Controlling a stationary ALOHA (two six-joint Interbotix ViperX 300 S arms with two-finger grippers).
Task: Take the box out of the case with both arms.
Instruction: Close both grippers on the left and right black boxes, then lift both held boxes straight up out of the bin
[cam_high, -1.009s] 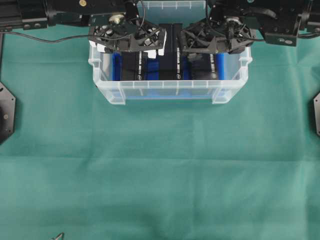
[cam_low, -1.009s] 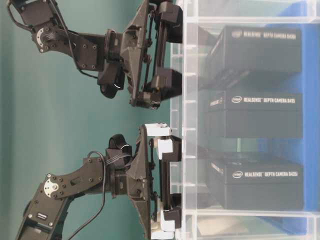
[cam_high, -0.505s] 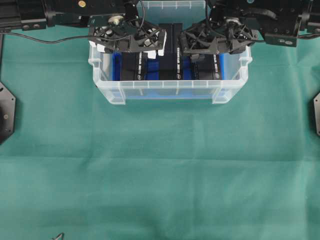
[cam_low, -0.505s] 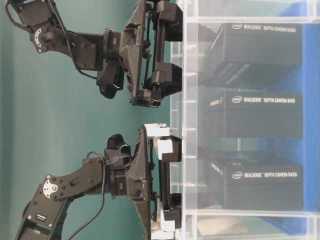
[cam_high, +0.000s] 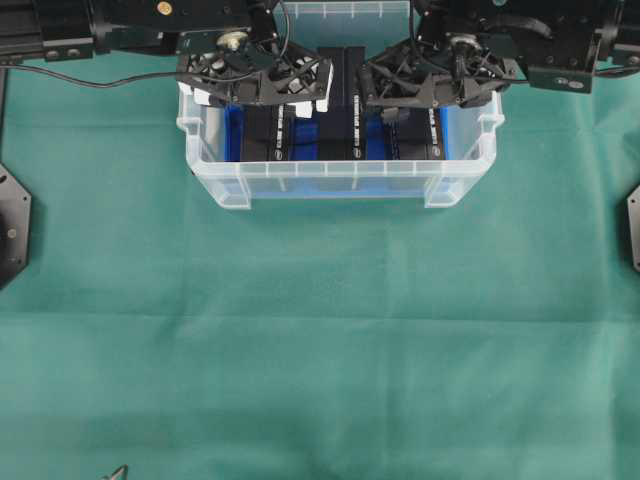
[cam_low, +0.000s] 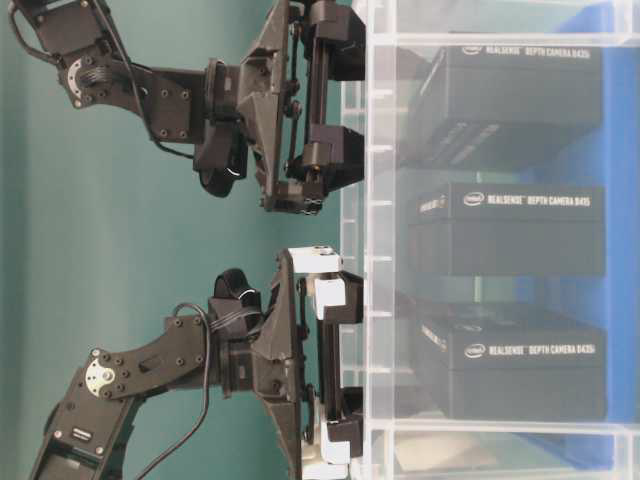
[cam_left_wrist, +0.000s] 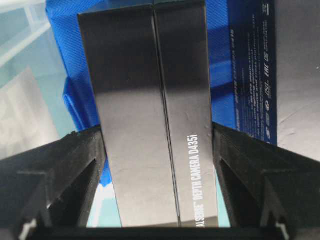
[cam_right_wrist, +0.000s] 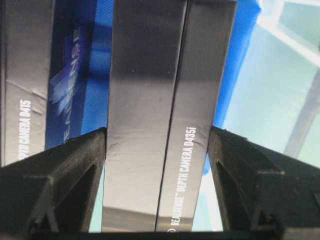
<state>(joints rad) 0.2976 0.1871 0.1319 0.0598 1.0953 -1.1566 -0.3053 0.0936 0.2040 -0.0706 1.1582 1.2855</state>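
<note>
The case (cam_high: 340, 180) sits at the far edge of the desk (cam_high: 320, 350), three black boxes standing upright inside on blue lining. The left gripper (cam_left_wrist: 157, 145) pinches the left box (cam_left_wrist: 150, 110) across its narrow sides; the right gripper (cam_right_wrist: 156, 145) likewise clamps the right box (cam_right_wrist: 165, 100). These look like stiff, light cardboard with glossy, slippery faces, best squeezed low and flat. From overhead the arms hide the box tops; the fingertips show in both wrist views
</note>
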